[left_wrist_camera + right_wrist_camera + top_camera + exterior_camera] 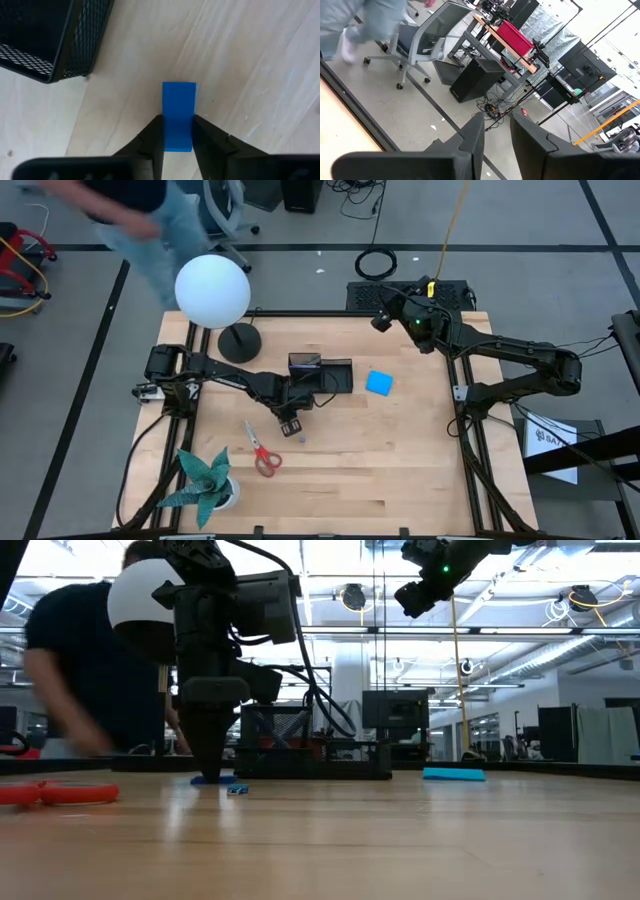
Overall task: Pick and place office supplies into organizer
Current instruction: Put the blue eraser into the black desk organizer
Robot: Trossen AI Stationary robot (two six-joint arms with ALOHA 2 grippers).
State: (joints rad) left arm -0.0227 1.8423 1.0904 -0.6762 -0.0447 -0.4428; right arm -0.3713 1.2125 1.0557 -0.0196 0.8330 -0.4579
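My left gripper (291,423) points down at the table's middle, shut on a small blue oblong block (178,100) that lies flat on the wood, just near of the black mesh organizer (338,376). A tiny blue piece (237,789) lies beside it. The red-handled scissors (262,452) lie flat toward the near left. The bright blue square pad (379,383) rests flat to the right of the organizer. My right gripper (497,122) hangs high over the far right corner, almost shut and holding nothing, pointing out into the room. My left gripper pinches the blue block by its two long sides (168,131) between its two fingers, toward one end of the block. The fingers come from above, pointing down. The block rests flat on the table, and its other end reaches out past the fingertips.
A lamp with a white globe (212,290) and a round black base (239,342) stands at the far left. A green paper plant (205,480) sits at the near left corner. A person (130,210) moves beyond the far left edge. Bare wood spreads across the near right.
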